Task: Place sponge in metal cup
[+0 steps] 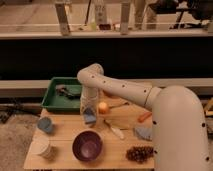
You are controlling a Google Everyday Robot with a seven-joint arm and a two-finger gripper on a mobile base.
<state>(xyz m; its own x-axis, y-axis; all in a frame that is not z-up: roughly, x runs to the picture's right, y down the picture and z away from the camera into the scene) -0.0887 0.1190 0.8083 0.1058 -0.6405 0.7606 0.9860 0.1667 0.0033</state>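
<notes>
Sponge (89, 118): likely soft, light, squashy; pinch across its short sides.
End effector (89, 109): closed, frame centre, at sponge's top; hold uncertain.

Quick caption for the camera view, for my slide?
Claw, shut, low over the wooden table at the blue sponge, beside the round fruit.

**Gripper low at mid-table**

Catch the gripper (89, 110) at the end of the white arm (120, 89), hanging low over the wooden table (65, 131), fingers closed. Right beneath it, find the blue sponge (90, 119); touching or apart, hard to tell. Just to its right, note the yellow-red fruit (103, 107). Look back-left for the green tray (54, 99) with a dark object (65, 90) inside. Along the front, count off the light blue cup (45, 125), white cup (42, 147) and purple bowl (87, 145).
</notes>
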